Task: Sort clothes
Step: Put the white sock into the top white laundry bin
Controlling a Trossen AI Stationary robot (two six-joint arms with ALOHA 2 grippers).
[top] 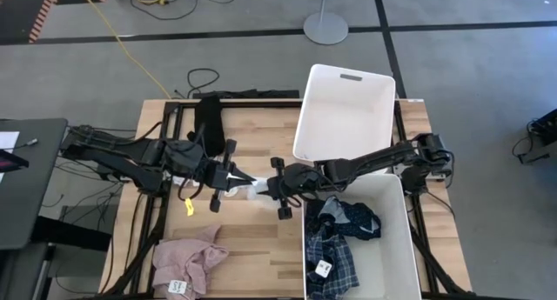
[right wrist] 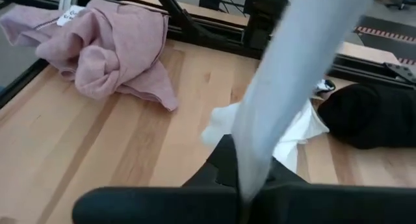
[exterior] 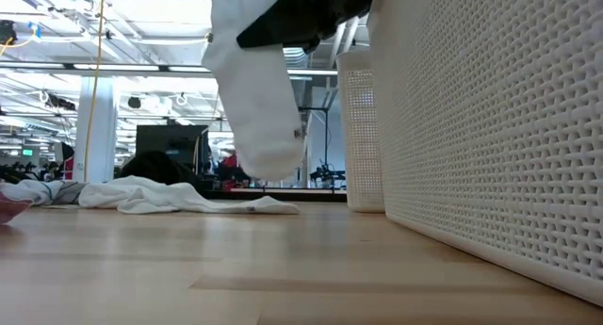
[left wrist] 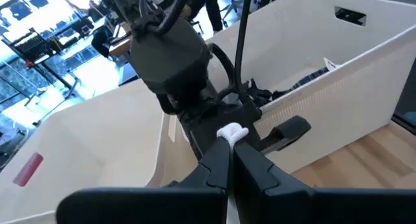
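white sock stretched between both hands, mid-tabletop

white sock is up off the wood, strung between the two hands right in the middle of the tabletop. left hand has its fingers pressed together on one end of it; from the left wrist view you can see a little white tuft pinched right at the tips. right hand is clamped on the other end, and in its own wrist view the sock runs up as a long pale strip straight out of the closed fingers. from the low view it hangs down like a white tube, clear of the wood.

other clothes lying around:
- pink piece crumpled near the front left corner of the tabletop, with a small white tag on it
- black piece lying toward the back, left of the bins
- another bit of white fabric flat on the wood just under the hands, near the black piece
- blue plaid shirt and a navy dotted piece both inside the near white bin on the right

far white bin sits just behind that one, touching it or nearly so. right arm reaches over the gap between the two bins.
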